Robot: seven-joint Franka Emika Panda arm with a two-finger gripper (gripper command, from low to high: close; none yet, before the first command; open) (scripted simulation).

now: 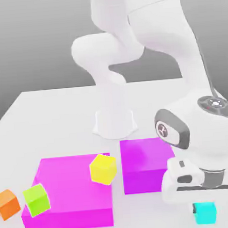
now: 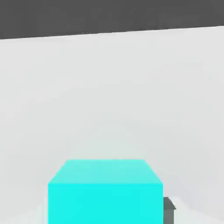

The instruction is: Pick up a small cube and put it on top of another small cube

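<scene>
We count two magenta blocks point(image 1: 69, 188) and four small cubes: cyan cube point(image 1: 205, 213) on the surface point(image 1: 48, 121) at near right under the gripper point(image 1: 203, 195), yellow cube point(image 1: 103, 169) on the left block, lime cube point(image 1: 36, 199), orange cube point(image 1: 7, 203). We cannot tell the jaws' state.

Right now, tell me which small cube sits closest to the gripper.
The cyan cube, directly under the gripper. The yellow, green and orange cubes sit far off, by the magenta block.

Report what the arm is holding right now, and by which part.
Cannot be told. The hand is low over the cyan cube, which sits on the table, but a grip on it is not visible.
</scene>
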